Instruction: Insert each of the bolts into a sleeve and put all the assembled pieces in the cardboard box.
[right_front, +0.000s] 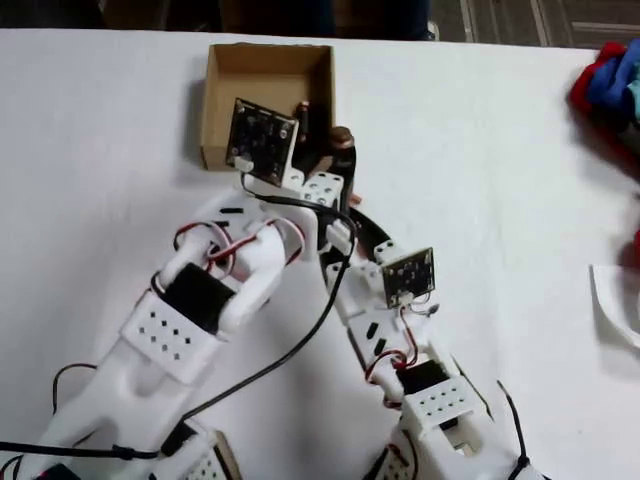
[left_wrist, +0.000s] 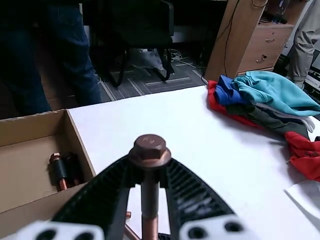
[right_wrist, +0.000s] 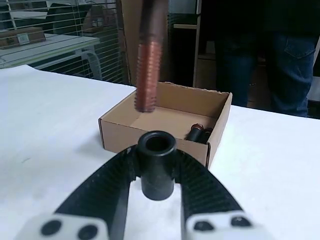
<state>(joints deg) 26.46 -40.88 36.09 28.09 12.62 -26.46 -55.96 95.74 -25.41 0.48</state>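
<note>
My left jaws are shut tight on the copper-coloured hex-head metal bolt (left_wrist: 149, 150), gripping just under its head with the shank hanging down. My right jaws are clamped round the short black cylindrical sleeve (right_wrist: 157, 172), bore upward, with the bolt's threaded tip just above it and not touching. Both look rigid, dense and smooth, so I judge slipping likelier than damage, and mid-body holds suit them. Beyond them, the open brown cardboard box (right_wrist: 120, 134) on the white desk (right_wrist: 45, 110) holds an assembled piece (right_wrist: 196, 133).

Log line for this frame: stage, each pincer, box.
stage: bolt above sleeve, not inserted | left pincer: shut on bolt | right pincer: shut on sleeve | box: assembled piece inside
</note>
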